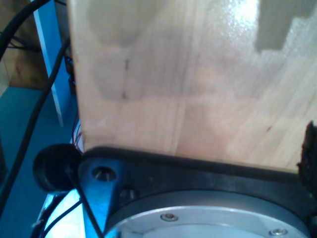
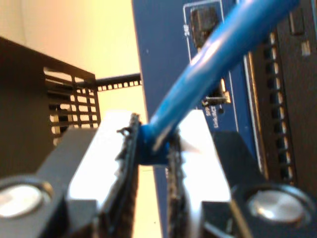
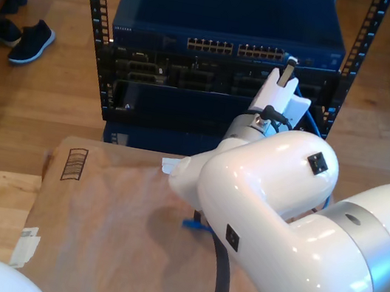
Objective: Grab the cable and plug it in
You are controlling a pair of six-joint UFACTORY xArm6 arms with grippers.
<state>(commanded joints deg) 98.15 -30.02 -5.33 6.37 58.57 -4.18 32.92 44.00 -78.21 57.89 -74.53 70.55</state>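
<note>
Up against blue rack gear: second hand clamped on blue cable; first hand open and empty.

The cable pinched in my second gripper has a smooth, slightly shiny blue plastic skin, and my fingers look like bright bare metal faced with rough black padding, bolted into matt black blocks. My arm wears glossy white plastic shells with a brushed grey metal band, over a table spread with creased, matt brown paper, facing a rack of painted blue and black metal. My first wrist view shows pale, faintly glossy wood, matt black plastic, and a dull silver metal ring with screws.
</note>
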